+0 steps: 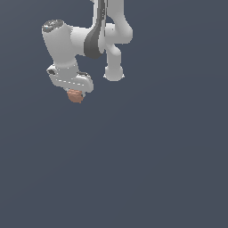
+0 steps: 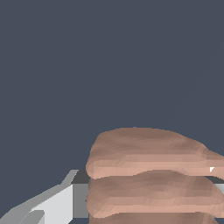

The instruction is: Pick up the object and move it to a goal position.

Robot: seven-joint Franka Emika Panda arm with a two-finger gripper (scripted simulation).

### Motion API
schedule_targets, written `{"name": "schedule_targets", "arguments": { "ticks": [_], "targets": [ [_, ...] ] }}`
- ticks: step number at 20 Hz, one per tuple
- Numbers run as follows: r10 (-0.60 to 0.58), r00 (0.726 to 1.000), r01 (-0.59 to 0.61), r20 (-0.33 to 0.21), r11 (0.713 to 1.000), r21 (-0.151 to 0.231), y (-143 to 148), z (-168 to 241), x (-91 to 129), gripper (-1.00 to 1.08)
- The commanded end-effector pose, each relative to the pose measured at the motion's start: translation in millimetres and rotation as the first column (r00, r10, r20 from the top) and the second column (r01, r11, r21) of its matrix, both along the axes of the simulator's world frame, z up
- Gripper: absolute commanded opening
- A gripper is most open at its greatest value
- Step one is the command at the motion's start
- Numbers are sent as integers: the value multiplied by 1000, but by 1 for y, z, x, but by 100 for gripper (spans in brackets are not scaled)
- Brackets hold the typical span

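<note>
The object (image 1: 75, 96) is a small reddish-brown ridged piece that pokes out just below the white hand in the exterior view. My gripper (image 1: 75, 92) is shut on it, and the hand hides its upper part. In the wrist view the object (image 2: 148, 166) fills the lower right as stacked brown ridges. A grey-white finger (image 2: 59, 204) presses against one side of it, and a sliver of the other finger (image 2: 220, 188) shows at the frame's edge. No goal position is marked in either view.
The white arm (image 1: 95, 40) comes down from the top edge of the exterior view, with its base column (image 1: 114, 67) to the right of the hand. Everything else is a plain dark blue-grey surface (image 1: 142, 169).
</note>
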State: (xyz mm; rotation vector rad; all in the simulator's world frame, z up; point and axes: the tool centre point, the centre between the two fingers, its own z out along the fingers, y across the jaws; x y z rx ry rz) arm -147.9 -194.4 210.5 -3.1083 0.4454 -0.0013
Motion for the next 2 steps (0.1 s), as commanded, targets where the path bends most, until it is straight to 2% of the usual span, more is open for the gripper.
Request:
{"name": "schedule_targets", "arguments": {
  "ticks": [1, 2],
  "targets": [
    [2, 1000, -2, -1, 1000, -1, -4, 4, -3, -100],
    [2, 1000, -2, -1, 1000, -1, -5, 4, -3, -100]
  ]
}}
